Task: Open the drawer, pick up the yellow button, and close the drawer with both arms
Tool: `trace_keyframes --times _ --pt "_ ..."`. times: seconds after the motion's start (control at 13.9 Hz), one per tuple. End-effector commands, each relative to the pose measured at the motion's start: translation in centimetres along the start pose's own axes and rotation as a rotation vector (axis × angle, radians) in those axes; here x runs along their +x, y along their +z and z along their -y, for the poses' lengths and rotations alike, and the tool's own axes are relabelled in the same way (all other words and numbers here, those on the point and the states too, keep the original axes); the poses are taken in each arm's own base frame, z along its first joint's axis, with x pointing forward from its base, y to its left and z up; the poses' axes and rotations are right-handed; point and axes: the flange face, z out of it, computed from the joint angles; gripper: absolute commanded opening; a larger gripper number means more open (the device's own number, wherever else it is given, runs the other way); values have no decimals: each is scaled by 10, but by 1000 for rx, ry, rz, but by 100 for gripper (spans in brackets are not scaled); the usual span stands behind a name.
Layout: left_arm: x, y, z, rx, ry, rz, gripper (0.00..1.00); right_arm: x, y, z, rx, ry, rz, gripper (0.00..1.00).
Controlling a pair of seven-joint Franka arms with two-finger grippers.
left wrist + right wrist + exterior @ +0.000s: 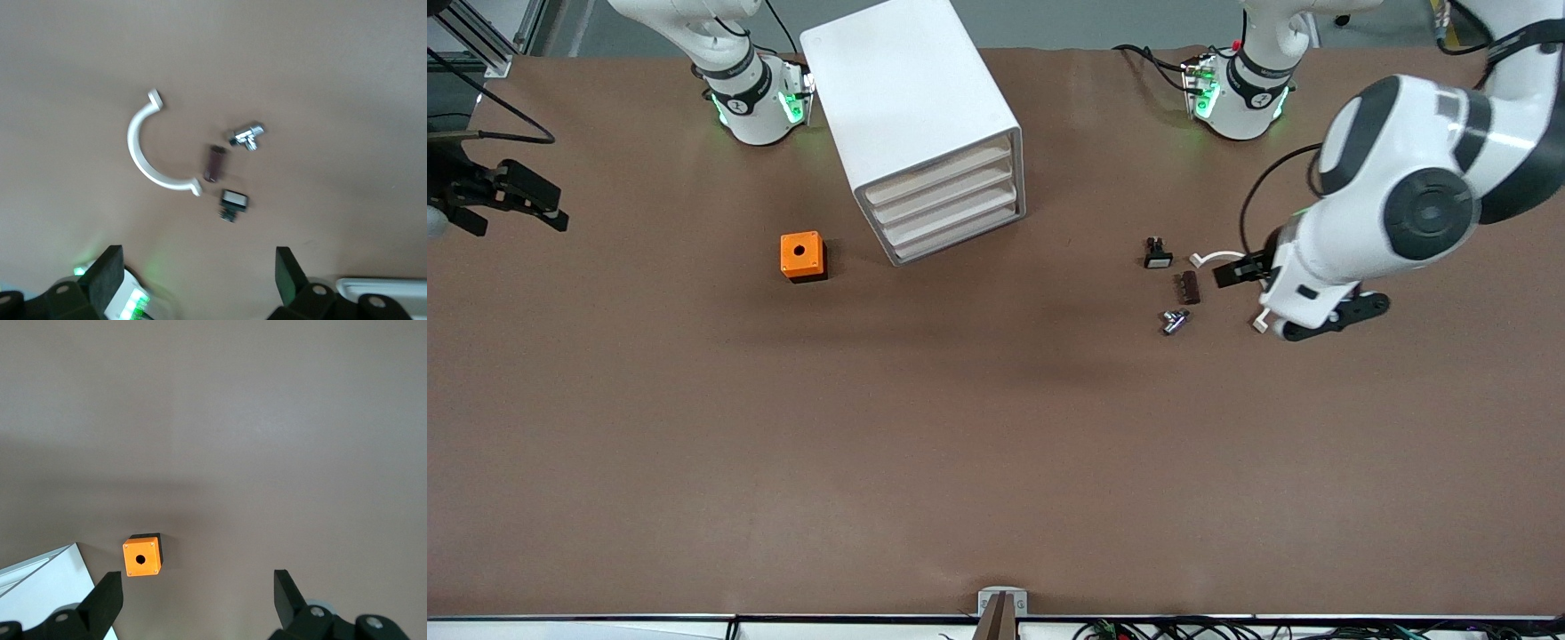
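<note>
Between my spread fingers, nothing is held.
Left gripper (197, 283) hangs wide above the white clip (143, 157); right gripper (197, 603) wide off to the side of the orange cube (142, 556); the drawer (935, 174) sits closed.

Robotics lab bench: two white jointed robot arms (1396, 204) bolted to a brown-covered table (996, 462), aluminium framing (480, 40) at the corner, loose cables (1227, 629) along the edge.
</note>
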Motion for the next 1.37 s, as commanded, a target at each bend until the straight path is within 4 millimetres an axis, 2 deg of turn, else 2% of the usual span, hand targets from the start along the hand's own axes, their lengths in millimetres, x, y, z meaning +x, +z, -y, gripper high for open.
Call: trace_keyframes --times 0.0,0.07,0.14,0.29,0.43,0.65,0.72,0.79,0.86,1.01,1.08,1.15,1.3 --pt "-4 30 -41 20 -145 66 100 4 0 3 -21 6 3 100" --pt "-3 37 -56 29 -240 76 100 4 1 6 -20 1 5 100" --pt "-8 55 -75 64 -335 94 100 3 2 9 -20 -5 12 100" --pt "-29 88 -113 137 -503 97 100 3 5 13 -22 -5 25 100" --pt "-36 119 -133 179 -747 181 100 2 10 26 -26 78 54 100" --pt "-48 140 -155 208 -986 392 100 -1 5 73 -35 151 44 100" --pt "-63 139 -168 218 -1043 475 100 -2 5 86 -48 190 42 100" --pt "-69 132 -175 212 -1079 553 100 -4 5 101 -56 242 43 100" --pt "-75 127 -181 211 -1103 642 100 -9 6 124 -89 326 44 100" --pt "-76 136 -192 235 -1131 814 100 -22 10 180 -228 458 -18 100" --pt "-80 143 -199 255 -1137 853 100 -27 20 198 -318 471 -20 100" --pt "-84 155 -207 289 -1156 870 100 -28 31 211 -375 464 -13 100" --pt "-89 170 -225 347 -1207 890 100 -26 44 223 -392 470 0 100"
